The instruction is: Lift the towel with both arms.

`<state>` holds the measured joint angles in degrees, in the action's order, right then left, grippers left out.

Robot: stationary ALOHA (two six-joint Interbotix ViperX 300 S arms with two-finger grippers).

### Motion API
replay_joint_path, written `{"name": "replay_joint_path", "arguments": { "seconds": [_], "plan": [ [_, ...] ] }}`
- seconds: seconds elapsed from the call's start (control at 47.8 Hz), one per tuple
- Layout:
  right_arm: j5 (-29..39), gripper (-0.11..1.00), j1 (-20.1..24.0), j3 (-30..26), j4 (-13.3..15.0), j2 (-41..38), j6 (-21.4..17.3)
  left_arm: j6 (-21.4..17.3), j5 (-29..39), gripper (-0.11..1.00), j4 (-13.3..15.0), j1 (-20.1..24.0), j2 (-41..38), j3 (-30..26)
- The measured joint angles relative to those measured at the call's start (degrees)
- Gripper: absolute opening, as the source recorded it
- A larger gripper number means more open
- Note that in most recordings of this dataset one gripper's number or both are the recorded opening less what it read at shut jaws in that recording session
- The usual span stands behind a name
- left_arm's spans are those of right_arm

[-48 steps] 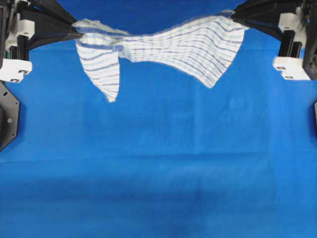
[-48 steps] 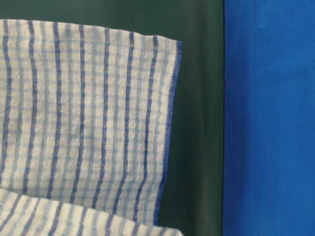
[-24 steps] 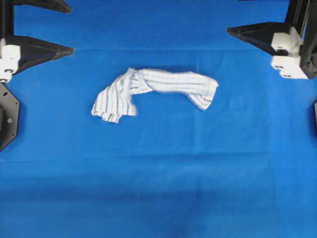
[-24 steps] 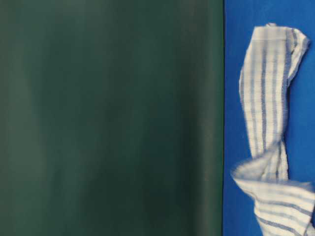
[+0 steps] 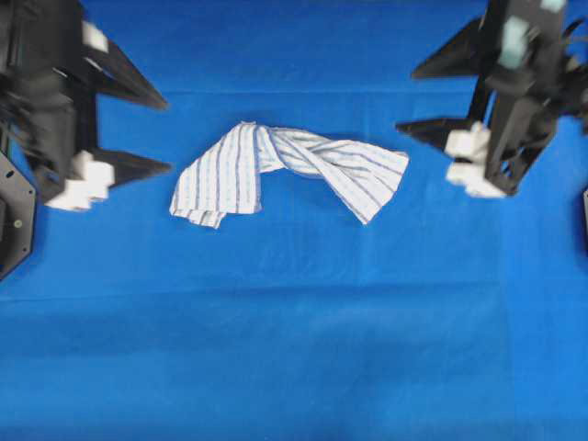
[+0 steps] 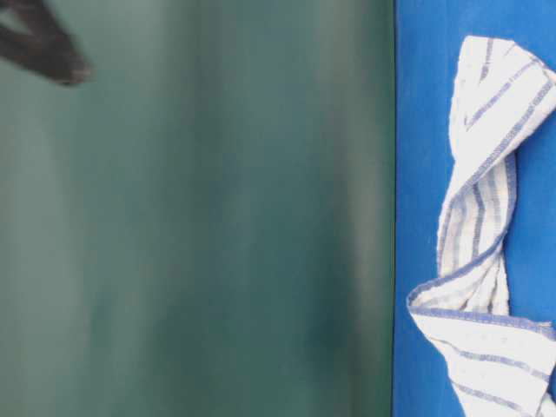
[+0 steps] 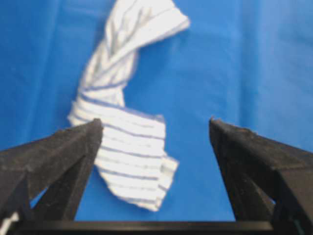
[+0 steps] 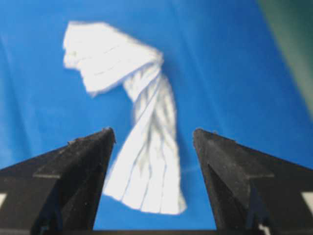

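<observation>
Towel (image 5: 292, 172): twisted, lying on blue sheet (image 5: 294, 349), between both grippers, touching neither. Left gripper (image 5: 165, 133): jaws spread wide, empty, left of towel. Right gripper (image 5: 406, 99): jaws spread wide, empty, right of towel.

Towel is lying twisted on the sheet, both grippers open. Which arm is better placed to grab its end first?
Roughly even, slightly the right. The right gripper has the towel end centred between its fingers in its wrist view; the left gripper sees its end off toward one finger.
</observation>
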<state>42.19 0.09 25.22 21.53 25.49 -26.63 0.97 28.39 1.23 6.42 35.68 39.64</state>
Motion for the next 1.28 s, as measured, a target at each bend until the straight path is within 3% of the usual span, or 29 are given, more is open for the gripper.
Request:
{"name": "replay_joint_path", "arguments": {
  "seconds": [0.167, 0.356, 0.879, 1.276],
  "plan": [
    [-7.0, 0.67, 0.0, 6.9, -0.1, -2.5, -3.5, 1.6, -9.2, 0.92, 0.1, -0.4, -3.5, 6.4],
    [-13.6, 0.67, -0.4, 11.0, 0.0, -8.3, -5.9, 1.8, -17.2, 0.92, 0.1, -0.5, -7.9, 10.5],
    [-24.6, 0.67, -3.2, 13.0, 0.0, -24.2, -6.9, 1.8, -32.5, 0.92, 0.1, -0.5, -22.3, 15.6],
    [-30.1, 0.66, -6.4, 13.3, 0.0, -31.3, -6.9, 1.7, -39.9, 0.92, 0.1, -0.5, -33.2, 16.3]
  ]
}}
